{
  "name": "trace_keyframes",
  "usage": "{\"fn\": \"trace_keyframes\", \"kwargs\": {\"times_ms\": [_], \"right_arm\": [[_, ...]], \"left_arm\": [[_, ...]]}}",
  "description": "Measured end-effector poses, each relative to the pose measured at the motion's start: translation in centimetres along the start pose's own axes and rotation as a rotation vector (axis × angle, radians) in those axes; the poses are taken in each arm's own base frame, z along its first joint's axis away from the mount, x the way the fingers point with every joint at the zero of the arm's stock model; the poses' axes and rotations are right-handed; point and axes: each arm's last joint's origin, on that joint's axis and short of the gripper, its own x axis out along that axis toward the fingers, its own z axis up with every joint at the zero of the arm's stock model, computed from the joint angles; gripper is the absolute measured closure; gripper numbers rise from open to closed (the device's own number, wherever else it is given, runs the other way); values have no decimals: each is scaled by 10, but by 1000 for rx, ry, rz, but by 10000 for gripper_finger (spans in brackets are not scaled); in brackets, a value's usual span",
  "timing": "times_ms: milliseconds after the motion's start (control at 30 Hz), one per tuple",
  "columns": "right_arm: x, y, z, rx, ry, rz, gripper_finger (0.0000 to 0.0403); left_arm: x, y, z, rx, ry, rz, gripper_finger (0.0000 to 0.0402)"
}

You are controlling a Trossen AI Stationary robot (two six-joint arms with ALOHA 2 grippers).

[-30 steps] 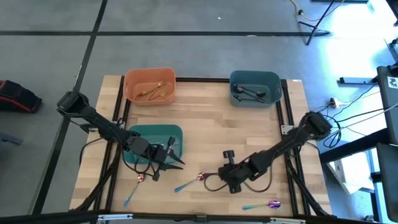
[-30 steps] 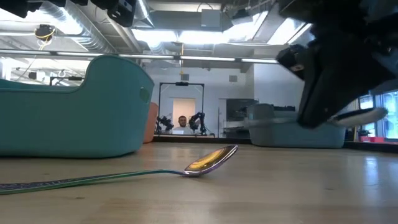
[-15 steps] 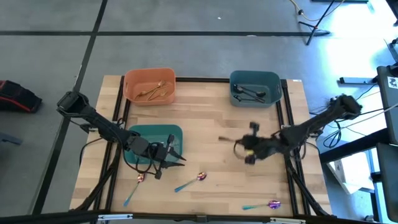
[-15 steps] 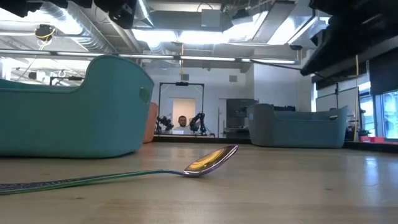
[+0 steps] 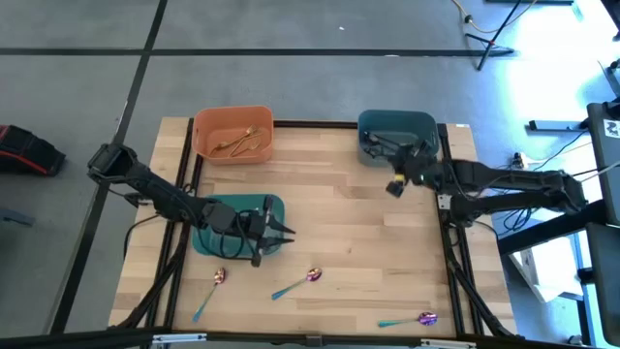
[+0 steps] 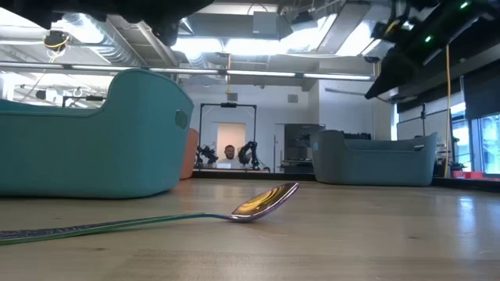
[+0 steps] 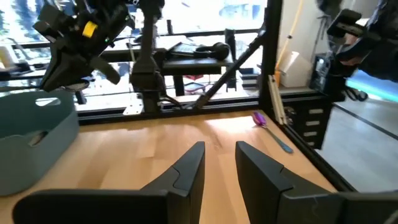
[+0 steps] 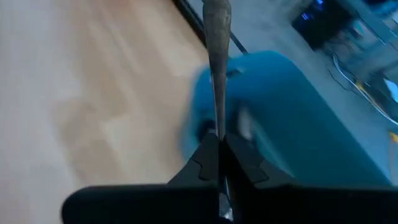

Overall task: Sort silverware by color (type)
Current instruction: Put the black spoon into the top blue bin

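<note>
Right gripper [image 8: 217, 152] pinching a thin dark utensil [image 8: 216, 56], seen in its wrist view and the low view, by the blue bin [image 5: 397, 126] upper right, left gripper [image 7: 219, 163] spread apart over the teal bin [image 5: 208, 208]

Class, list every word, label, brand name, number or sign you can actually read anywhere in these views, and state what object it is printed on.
No readable text in any view.
Yellow label on the right arm's wrist, seen from the left wrist view: too blurred to read.
White mark on the dark equipment at the table's far right: too small to make out.
Bins and silverware: no printing visible.
</note>
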Motion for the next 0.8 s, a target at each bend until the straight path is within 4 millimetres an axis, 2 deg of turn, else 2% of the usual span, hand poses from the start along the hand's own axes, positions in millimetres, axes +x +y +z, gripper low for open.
{"fn": "trace_keyframes", "kwargs": {"times_ms": [133, 333, 600, 800], "right_arm": [[16, -28, -2, 2, 56, -49, 400], [38, -63, -3, 149, 62, -102, 401], [76, -89, -13, 136, 125, -67, 401], [103, -101, -26, 230, 207, -83, 402]], "left_arm": [[2, 9, 1, 23, -5, 36, 316], [5, 28, 0, 103, 4, 105, 316], [8, 49, -1, 126, 16, 169, 316], [8, 58, -2, 131, 26, 184, 316]]}}
